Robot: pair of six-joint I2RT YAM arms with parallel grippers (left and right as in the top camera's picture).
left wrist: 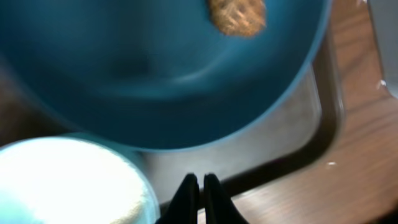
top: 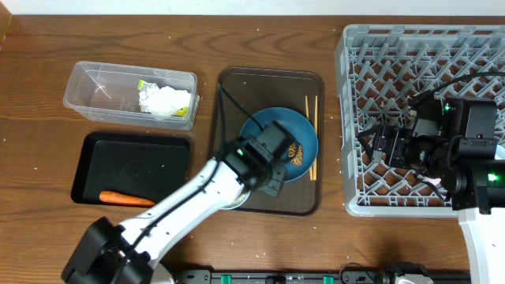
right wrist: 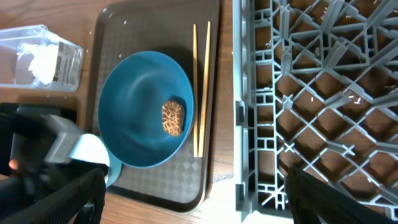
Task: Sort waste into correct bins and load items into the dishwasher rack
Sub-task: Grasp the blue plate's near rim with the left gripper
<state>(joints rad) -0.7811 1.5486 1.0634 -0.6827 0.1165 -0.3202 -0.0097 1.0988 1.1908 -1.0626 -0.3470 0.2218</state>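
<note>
The dark blue plate [top: 278, 136] sits on the brown serving tray [top: 233, 87] with the brown food lump [top: 297, 153] in it. It also shows in the right wrist view [right wrist: 140, 106]. The chopsticks [top: 313, 134] lie along its right side. My left gripper [left wrist: 201, 182] is shut and empty, low over the tray's near edge, between the plate [left wrist: 155, 74] and the white bowl [left wrist: 62, 180]. My right gripper [right wrist: 199, 199] is open and empty over the grey rack [top: 418, 55]. The carrot [top: 125, 198] lies in the black tray [top: 134, 162]. The napkin [top: 167, 101] lies in the clear tub [top: 102, 79]. The cups are out of view.
White rice specks [right wrist: 354, 96] show through the rack's grid floor [right wrist: 311, 93]. The left arm [top: 189, 209] reaches diagonally across the front of the table and covers most of the white bowl from above. The right arm's body [top: 465, 126] is above the rack's right half.
</note>
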